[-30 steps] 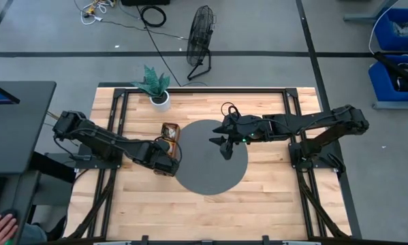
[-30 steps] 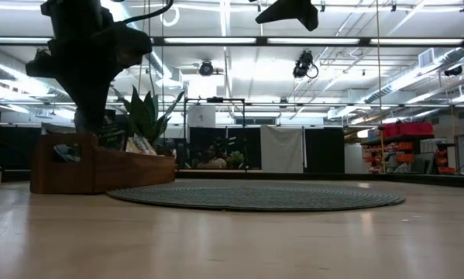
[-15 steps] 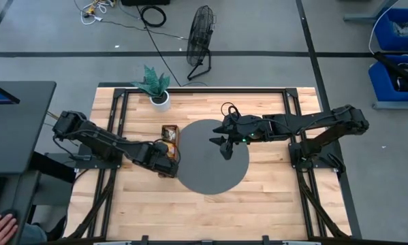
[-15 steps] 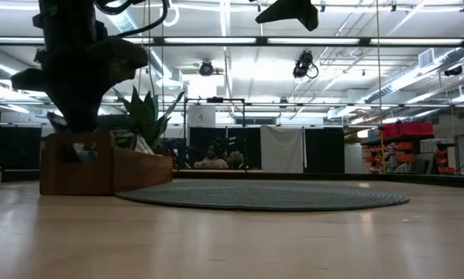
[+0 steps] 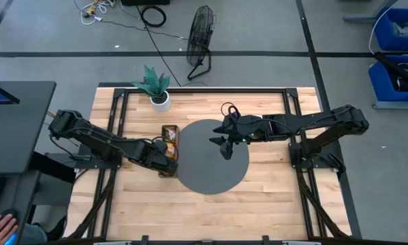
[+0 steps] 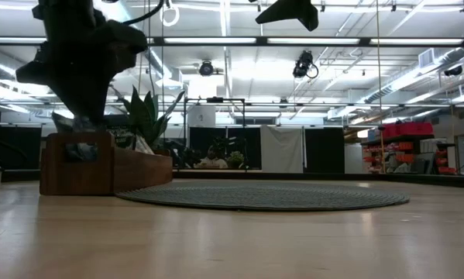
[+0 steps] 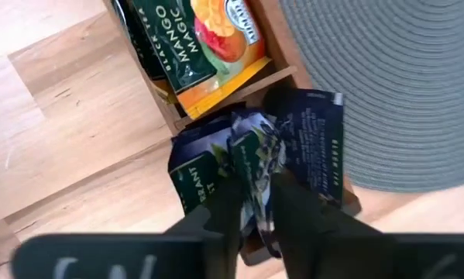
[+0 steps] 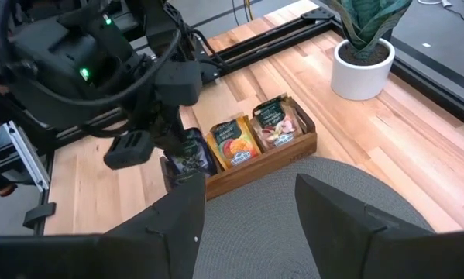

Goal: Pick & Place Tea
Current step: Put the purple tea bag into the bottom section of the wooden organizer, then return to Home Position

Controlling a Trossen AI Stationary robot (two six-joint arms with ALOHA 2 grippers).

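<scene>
Clock directions per high view, 12 = far edge of table.

L gripper (image 5: 164, 154) low over near end of wooden tray (image 5: 169, 139), at 9 o'clock edge of round grey mat (image 5: 210, 158). Fingers (image 7: 293, 203) only slightly apart, crumpled dark blue tea sachets (image 7: 255, 167) between and around tips; grip or mere contact: can't tell. Same sachets seen in R wrist view (image 8: 190, 153), in tray's end slot. Next slot toward 12: yellow-orange mango sachet (image 7: 208, 46). Beyond that: pale sachet w/ green top (image 8: 276, 122).

R gripper (image 5: 223, 146) over mat, well clear of tray at 3 o'clock from it, fingers wide apart, nothing between.

Farther out at 12: potted plant (image 5: 156, 87) in white pot near table's far edge. Off table: black fan (image 5: 201, 37) on floor; a hand (image 5: 1, 226) at 8 o'clock by dark desk.
</scene>
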